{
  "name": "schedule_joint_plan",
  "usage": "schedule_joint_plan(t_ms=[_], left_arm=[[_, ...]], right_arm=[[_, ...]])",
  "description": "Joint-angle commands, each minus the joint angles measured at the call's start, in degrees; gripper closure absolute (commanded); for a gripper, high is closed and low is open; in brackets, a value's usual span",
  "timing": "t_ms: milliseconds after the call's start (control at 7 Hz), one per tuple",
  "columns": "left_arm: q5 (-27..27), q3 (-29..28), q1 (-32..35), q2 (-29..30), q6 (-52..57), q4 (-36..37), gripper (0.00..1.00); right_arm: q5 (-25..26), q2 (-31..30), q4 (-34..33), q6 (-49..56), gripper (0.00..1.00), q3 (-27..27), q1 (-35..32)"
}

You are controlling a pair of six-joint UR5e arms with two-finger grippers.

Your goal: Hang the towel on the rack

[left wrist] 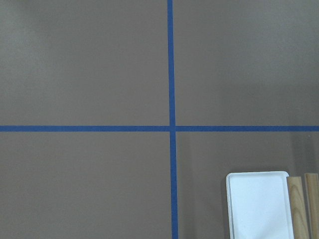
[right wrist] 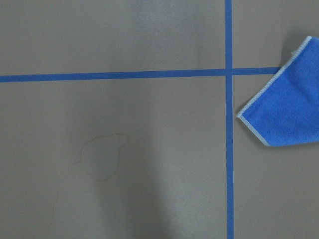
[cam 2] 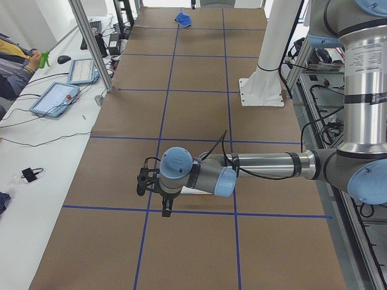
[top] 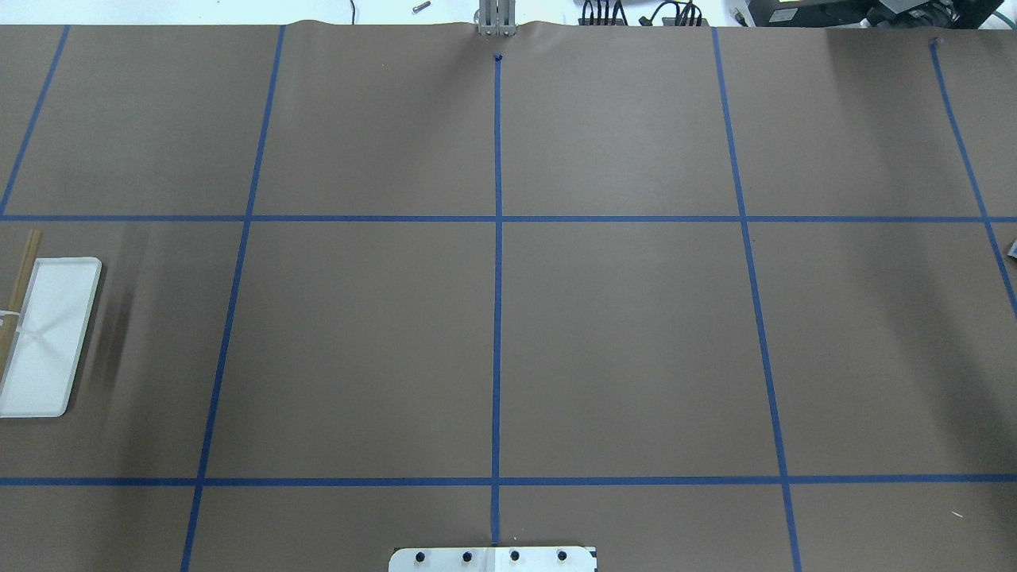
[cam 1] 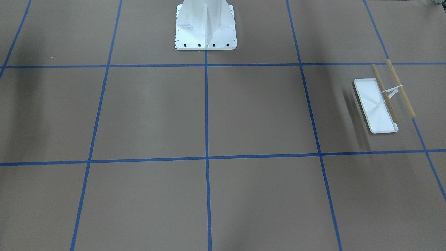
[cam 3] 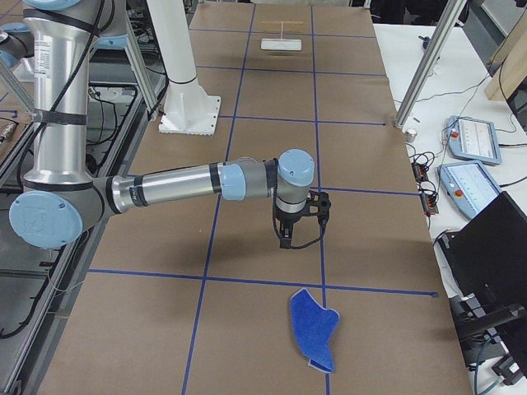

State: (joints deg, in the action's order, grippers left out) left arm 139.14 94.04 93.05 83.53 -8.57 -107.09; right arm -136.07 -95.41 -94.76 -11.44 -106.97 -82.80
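Brown tbl (cam 1: 264,115), blue tape grid (cam 1: 206,111)

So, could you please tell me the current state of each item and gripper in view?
Towel: lying on the table, unheld.
Rack: upright, both bars bare.
Left gripper: above the table, open or shut unclear.
Right gripper: above the table near the towel, open or shut unclear.

Robot lab w/ grid-taped table (cam 1: 153,115), pendants (cam 3: 473,138)

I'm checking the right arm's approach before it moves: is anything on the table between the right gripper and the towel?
Nothing visible does. In the exterior right view the right gripper hangs above the table, and the towel lies flat past a blue tape line, with only brown surface between.
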Motion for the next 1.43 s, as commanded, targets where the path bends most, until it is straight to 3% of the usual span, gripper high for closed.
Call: schedule_joint_plan(t_ms=[0, 286, 714, 857, 1000, 1286], left_arm=[[0.0, 0.3, 0.0, -0.1, 0.0, -0.1, 0.02], [0.2, 0.8, 0.0, -0.5, -0.1, -0.1, 0.02], [0.1, 0.8, -0.2, -0.5, -0.2, -0.1, 0.02], [0.2, 1.0, -0.2, -0.3, -0.2, -0.1, 0.02], [0.2, 0.8, -0.2, -0.3, -0.1, -0.1, 0.02], [0.3, 0.9, -0.2, -0.9, 0.0, -0.1, 0.02]], right_arm=[[-0.2, 0.4, 0.1, -0.1, 0.0, -0.5, 0.1], [-0.4, 1.6, 7.2, -0.6, 0.0, -0.3, 1.2], [-1.9, 1.3, 8.5, -0.9, 0.0, 0.4, 2.5], [-4.7, 1.4, 8.5, -0.9, 0.0, 2.4, 2.5], [-4.0, 2.2, 8.7, -0.2, 0.0, 5.3, 2.5], [1.1, 9.1, 18.2, 12.5, 0.0, 22.0, 2.4]])
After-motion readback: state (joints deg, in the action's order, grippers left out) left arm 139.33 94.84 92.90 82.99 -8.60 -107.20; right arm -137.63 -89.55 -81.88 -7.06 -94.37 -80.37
